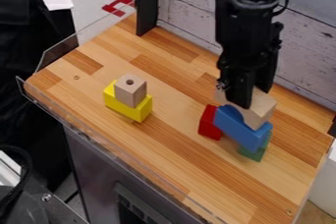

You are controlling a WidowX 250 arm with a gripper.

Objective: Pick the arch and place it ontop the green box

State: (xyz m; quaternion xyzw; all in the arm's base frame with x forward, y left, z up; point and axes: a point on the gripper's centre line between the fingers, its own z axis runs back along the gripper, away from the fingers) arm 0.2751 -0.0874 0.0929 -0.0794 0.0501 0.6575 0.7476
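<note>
1. Whitewashed plank wall (308, 51) behind the bench, and the black two-finger gripper (255, 98) hangs down in front of it, right at the block pile. Can't tell whether it's open or closed on anything.

2. Target looks to me like the pale wooden arch, tilted, right at the gripper's fingers. It's in the pile, above the red wooden block (210, 124) and the green wooden block (253, 151), which I take as the "green box". (There's a plain blue wood block right under it, so I wouldn't swear to which one is meant.)

3. Handling: probably light and totally stiff, no squish. Bare wood faces might be a bit slick, but nothing fragile.

4. Grip: I'd go across the two long flat sides, near the middle. Grab one end and it'll likely swing, or drag the blue block along.

5. Surface is a striped butcher-block tabletop (177, 144), smooth looking, so a nudged block could slide. Clear plastic guard (60, 53) along the edge.

6. Off to the other side, a yellow block (125, 109) carries a small natural wood cube (131, 93) with a hole in it. Well apart from the pile, so not a worry imo.
</note>
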